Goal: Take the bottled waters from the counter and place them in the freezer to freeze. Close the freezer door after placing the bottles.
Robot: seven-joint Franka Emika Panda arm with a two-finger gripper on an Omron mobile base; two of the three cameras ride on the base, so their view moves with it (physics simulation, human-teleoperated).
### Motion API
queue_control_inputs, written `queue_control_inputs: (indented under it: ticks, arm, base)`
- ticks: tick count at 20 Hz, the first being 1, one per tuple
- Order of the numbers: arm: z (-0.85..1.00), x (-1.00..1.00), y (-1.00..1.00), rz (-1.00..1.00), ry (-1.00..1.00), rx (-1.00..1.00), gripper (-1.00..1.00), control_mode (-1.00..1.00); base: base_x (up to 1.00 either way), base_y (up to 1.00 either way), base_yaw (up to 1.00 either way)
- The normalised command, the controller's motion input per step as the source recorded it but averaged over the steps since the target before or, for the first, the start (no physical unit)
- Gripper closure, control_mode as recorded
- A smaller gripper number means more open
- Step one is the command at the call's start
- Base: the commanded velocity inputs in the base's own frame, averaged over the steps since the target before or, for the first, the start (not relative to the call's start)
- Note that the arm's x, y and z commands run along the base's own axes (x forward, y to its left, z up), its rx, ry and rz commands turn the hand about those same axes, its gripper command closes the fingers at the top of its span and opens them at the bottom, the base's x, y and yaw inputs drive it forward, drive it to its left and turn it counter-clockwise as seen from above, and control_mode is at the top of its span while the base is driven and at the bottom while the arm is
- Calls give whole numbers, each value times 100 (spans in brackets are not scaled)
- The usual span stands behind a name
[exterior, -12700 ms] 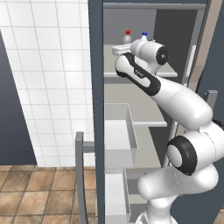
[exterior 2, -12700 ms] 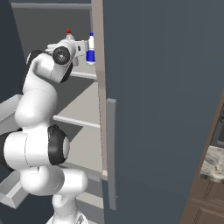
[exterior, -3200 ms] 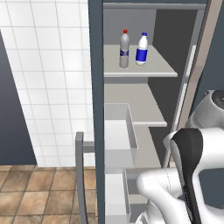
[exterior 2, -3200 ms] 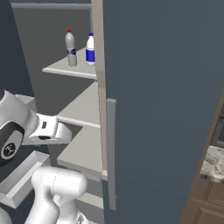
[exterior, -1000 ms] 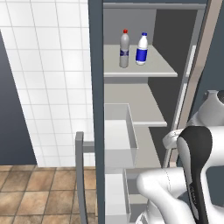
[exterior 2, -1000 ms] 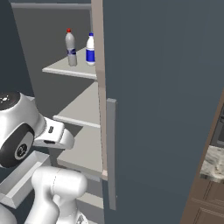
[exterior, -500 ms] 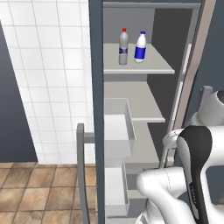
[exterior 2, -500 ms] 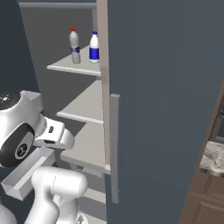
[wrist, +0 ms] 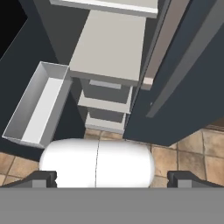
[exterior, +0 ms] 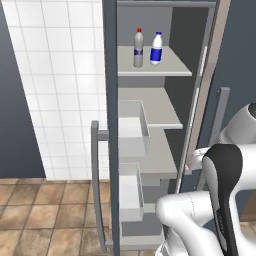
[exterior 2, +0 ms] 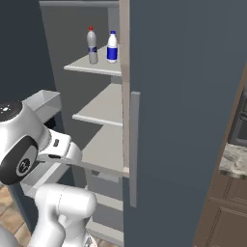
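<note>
With both bottled waters [exterior: 148, 48] upright on the freezer's [exterior 2: 101, 120] top shelf and the fingers [wrist: 43, 177] spread empty, the door [exterior: 109, 125] hangs open, and a push from the folded arm could clip its white bins.

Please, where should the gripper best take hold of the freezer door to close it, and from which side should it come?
Probably at the grey bar handle of the freezer door. The bar stands vertical, clear of the panel on short mounts, so open jaws can straddle it sideways near mid-height. Come from the tiled-wall side, the door's outer face, since the inner face carries bins. The gripper is open.
</note>
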Motion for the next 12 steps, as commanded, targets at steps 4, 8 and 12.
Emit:
queue_control_inputs:
  ticks: [4,8,12]
  arm:
    - [0,0,0,0,0,0,-100,100]
    - [0,0,0,0,0,0,-100,100]
    - [0,0,0,0,0,0,-100,100]
  base:
    - [-45,0,-1]
    - [-43,0,-1]
    - [-44,1,-2]
